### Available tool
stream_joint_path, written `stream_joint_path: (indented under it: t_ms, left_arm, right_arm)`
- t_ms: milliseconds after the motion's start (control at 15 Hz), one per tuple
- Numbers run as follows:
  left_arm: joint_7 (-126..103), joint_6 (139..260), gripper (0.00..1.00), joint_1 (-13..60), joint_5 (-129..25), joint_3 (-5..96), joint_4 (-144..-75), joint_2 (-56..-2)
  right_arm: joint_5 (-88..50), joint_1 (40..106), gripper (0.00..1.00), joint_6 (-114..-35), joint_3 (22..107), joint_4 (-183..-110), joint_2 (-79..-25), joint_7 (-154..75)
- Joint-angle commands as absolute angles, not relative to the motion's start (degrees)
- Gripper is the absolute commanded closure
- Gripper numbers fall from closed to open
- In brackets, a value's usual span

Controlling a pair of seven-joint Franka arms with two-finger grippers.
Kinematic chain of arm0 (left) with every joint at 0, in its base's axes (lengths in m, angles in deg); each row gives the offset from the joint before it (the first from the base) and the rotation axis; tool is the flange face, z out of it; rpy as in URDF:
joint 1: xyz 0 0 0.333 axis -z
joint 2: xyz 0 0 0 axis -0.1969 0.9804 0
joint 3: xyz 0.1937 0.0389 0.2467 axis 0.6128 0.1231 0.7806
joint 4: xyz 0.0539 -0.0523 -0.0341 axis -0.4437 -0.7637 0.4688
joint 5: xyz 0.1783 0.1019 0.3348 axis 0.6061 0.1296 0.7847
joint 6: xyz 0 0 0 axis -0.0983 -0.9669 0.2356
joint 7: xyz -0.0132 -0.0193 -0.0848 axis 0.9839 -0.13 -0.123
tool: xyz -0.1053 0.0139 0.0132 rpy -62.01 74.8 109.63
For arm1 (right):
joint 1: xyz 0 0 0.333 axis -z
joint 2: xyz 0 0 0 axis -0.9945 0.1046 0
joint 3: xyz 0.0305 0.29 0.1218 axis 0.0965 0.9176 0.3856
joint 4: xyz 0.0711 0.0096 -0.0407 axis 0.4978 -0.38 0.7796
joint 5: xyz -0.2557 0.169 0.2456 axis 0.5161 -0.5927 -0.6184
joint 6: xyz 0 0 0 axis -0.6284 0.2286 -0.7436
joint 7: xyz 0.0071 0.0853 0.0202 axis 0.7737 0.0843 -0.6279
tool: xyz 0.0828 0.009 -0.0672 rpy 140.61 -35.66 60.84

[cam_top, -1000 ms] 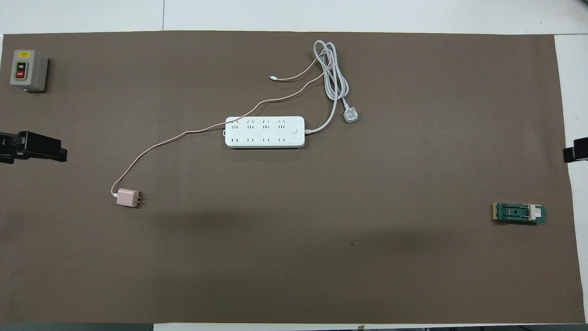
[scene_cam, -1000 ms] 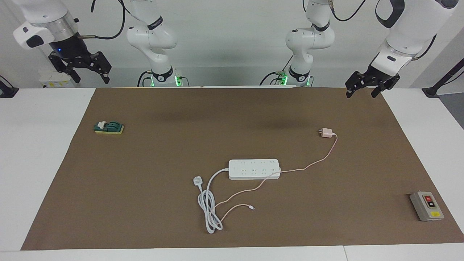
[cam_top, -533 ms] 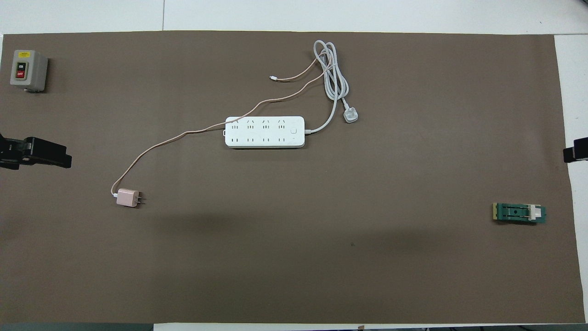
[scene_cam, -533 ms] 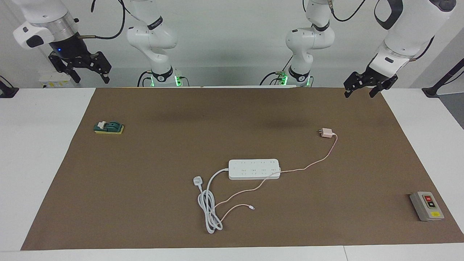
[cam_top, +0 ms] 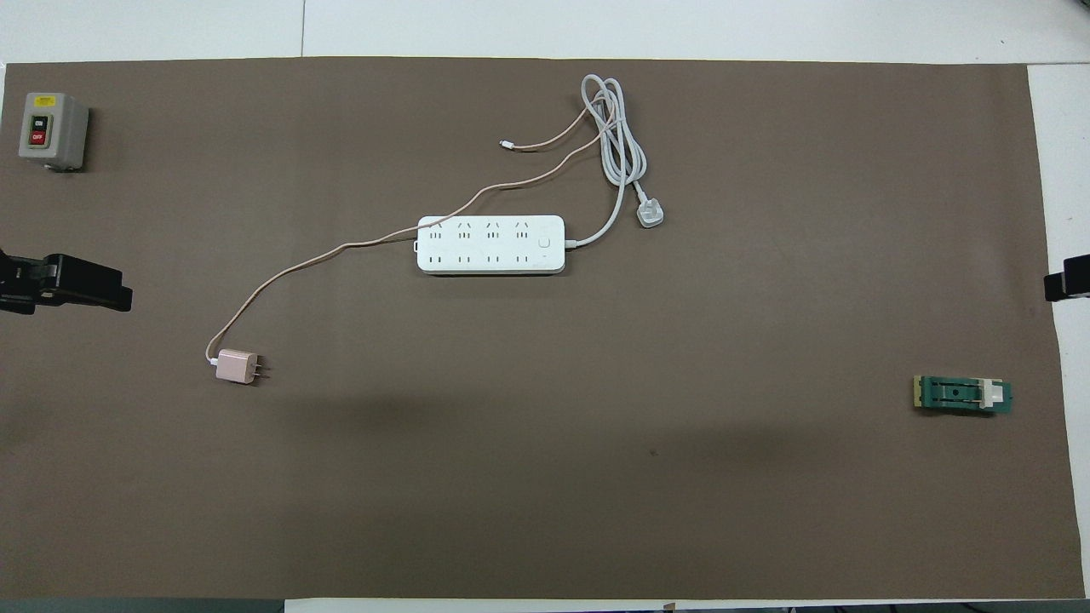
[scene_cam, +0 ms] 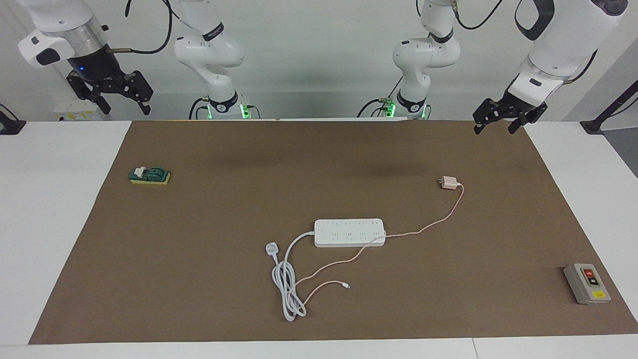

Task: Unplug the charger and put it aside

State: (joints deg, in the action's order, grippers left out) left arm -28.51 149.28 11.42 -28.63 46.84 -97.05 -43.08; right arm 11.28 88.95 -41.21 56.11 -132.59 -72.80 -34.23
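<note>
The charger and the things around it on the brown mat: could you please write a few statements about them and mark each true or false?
1. The charger is plugged into the power strip. False: it lies on the mat, apart from the strip, its prongs bare.
2. The charger lies nearer to the robots than the power strip. True.
3. The left gripper holds the charger. False: it is open and empty, up over the mat's edge at its own end of the table.
4. The white plug lies loose on the mat beside the strip. True.
5. The grey switch box sits at the right arm's end. False: it is at the left arm's end.
</note>
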Motion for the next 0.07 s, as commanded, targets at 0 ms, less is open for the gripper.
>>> stream_joint_path:
  t_ms: [0]
  left_arm:
    - [-28.7,149.4,0.0,12.3,-29.2,48.0,-98.1,-44.5]
  right_arm:
    - [10.3,89.9,0.0,-40.9,56.5,-133.5,-73.9,-34.7]
